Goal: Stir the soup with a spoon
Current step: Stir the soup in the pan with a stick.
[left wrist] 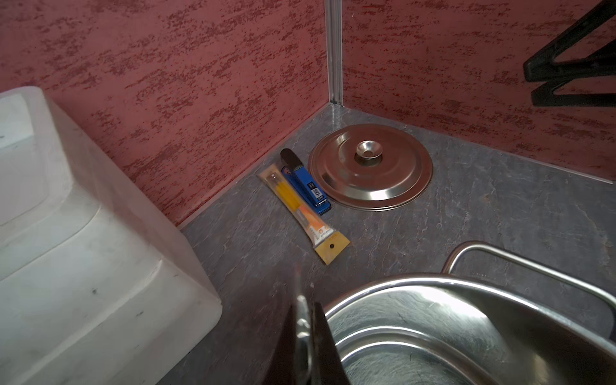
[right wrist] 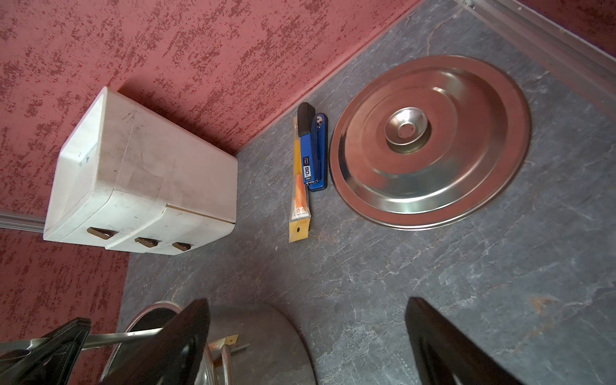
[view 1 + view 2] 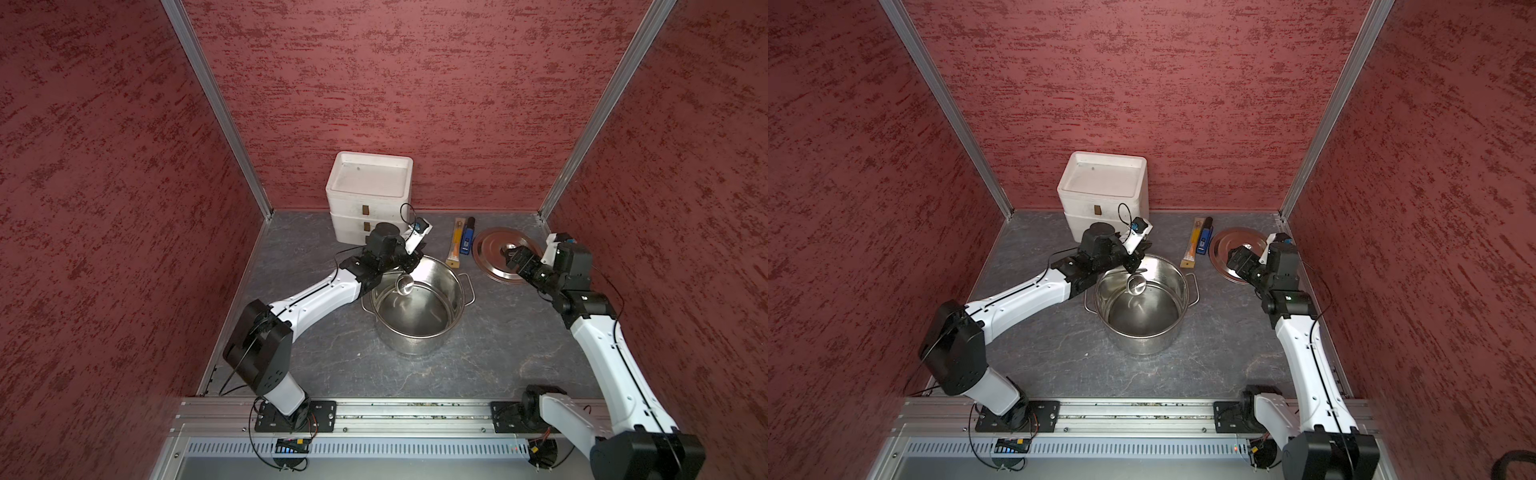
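**Holding the spoon over the pot: spoon in motion**

Finding 1, grip. The left gripper (image 3: pixel 409 272) is closed tight on the thin handle of the spoon (image 3: pixel 405 286). The left wrist view shows the handle pinched between the fingers (image 1: pixel 320 336).

Finding 2, location. The spoon's bowl hangs inside the mouth of the steel pot (image 3: pixel 415 345), near the rim on the left arm's side. No liquid is visible. Whether the bowl touches the pot floor cannot be told.

Finding 3, other arm. The right gripper (image 3: pixel 513 259) hovers above the lid (image 3: pixel 492 245) with its jaws wide and nothing between them.

Recommendation. In my judgement the spoon's bowl should go lower, toward the pot floor. It should then sweep slow, even circles well inside the wall, so that the handle does not strike the rim. The slim handle may twist in the pinch, so side loads should be gentle. The pot looks light and could slide, and the free right gripper could steady a loop handle (image 3: pixel 469 286).

Markings. The blue item (image 2: pixel 315 156) beside the lid carries a label reading "50", with smaller print that cannot be made out. The orange-yellow wrapped stick (image 2: pixel 300 200) carries print too small to read.
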You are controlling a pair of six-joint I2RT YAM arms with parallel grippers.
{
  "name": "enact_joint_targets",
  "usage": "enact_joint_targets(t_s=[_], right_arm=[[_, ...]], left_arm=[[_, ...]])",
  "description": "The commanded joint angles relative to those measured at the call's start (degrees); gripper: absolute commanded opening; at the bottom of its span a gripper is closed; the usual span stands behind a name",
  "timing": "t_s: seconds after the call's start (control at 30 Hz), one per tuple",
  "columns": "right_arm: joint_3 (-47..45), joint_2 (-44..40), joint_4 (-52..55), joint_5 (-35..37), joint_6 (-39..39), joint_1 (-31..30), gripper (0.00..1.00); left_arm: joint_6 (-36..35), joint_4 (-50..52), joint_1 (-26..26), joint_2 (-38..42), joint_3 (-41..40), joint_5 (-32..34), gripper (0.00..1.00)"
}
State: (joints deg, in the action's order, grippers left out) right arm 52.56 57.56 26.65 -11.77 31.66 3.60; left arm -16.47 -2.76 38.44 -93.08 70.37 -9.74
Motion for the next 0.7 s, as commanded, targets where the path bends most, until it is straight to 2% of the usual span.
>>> enact_joint_targets(t_s=[0.0, 0.33, 0.67], right_arm=[[1.5, -1.75, 1.45, 1.74, -0.97, 0.37, 0.96], [1.29, -1.98, 1.53, 1.91, -1.27, 0.38, 0.96], [-1.27, -1.73, -0.46, 0.58, -0.23, 0.31, 0.97]], left_arm=[[-1.09, -2.74, 2.24, -1.91, 2.8, -4.15, 0.0], [1.46, -3.46, 11.21, -0.88, 1.28, -3.38, 0.0], [5.16, 3.02, 17.59, 11.89, -10.61, 3.74, 0.0]])
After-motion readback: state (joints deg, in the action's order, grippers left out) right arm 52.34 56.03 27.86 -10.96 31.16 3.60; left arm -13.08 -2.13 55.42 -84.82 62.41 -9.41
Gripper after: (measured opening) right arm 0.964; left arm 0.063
